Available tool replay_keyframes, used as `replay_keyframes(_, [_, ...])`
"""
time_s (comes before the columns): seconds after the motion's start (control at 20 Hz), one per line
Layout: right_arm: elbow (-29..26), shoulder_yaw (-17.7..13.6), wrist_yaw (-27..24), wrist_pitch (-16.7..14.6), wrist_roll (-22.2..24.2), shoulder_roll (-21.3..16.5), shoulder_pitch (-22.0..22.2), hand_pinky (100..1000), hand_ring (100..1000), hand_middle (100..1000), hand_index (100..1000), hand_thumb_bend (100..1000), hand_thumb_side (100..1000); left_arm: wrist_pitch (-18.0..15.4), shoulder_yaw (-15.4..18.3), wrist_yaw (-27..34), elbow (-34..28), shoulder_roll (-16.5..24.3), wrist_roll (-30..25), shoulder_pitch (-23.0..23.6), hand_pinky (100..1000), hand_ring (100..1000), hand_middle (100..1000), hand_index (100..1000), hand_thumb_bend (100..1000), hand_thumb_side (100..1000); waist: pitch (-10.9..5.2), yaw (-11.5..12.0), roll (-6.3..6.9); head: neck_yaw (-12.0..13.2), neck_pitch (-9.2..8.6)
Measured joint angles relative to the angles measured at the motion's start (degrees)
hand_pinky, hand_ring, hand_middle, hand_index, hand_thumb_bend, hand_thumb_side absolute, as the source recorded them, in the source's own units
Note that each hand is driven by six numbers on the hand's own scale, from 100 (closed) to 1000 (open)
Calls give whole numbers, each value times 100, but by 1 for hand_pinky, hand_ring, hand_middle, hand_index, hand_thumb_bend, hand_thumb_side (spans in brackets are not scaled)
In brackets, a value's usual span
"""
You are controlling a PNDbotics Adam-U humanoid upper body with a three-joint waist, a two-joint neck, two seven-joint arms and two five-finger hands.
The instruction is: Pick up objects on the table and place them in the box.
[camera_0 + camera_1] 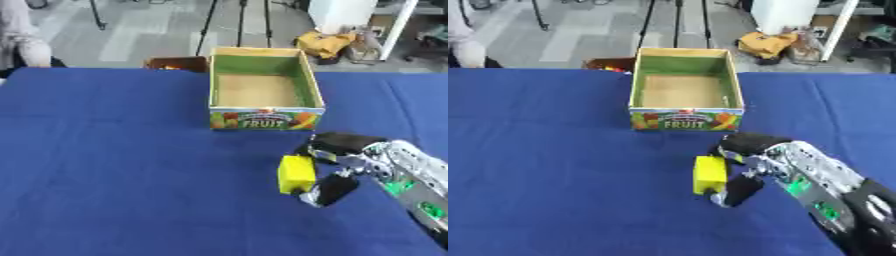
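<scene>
A small yellow block (296,173) stands on the blue table (122,165) a little in front of the box. The box (262,119) is open-topped cardboard with green inner walls and a FRUIT label on its front; it looks empty. My right hand (337,167) comes in from the lower right. Its fingers (343,142) curve over the block's far right side and its thumb (331,191) sits at the near right corner, touching or nearly touching the block. The block rests on the cloth. My left hand shows in neither view.
A small brown container (178,63) with something orange in it stands just behind the box's left corner. Beyond the table's far edge are the floor, a yellow cloth heap (325,43) and white furniture. A person's sleeve shows at the far left edge.
</scene>
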Motion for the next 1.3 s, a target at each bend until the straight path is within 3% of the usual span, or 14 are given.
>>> replay_keyframes(0.4, [-271,-417,168,222,-340,-119,-560,817,825,436,582,100,529,1,-2,0,0,0,-3,7,578,748,852,950,100,986,-2,13,0,-22,0])
replay_keyframes(0.7, [-62,-676,430,356,-513,-59,-1087,819,825,423,576,100,548,8,-5,3,0,-3,-23,15,579,749,854,950,100,986,-4,82,0,-71,1])
replay_keyframes(0.9, [516,-840,760,453,-645,228,-1529,821,825,417,574,100,554,22,-29,22,0,-5,-45,16,579,750,855,950,100,987,-4,132,-5,-125,1])
replay_keyframes(1.3, [2280,-1342,1742,626,-1209,1029,-2275,829,823,405,569,100,567,28,-73,27,0,-56,-127,12,581,753,859,951,100,988,98,340,-12,-281,-96])
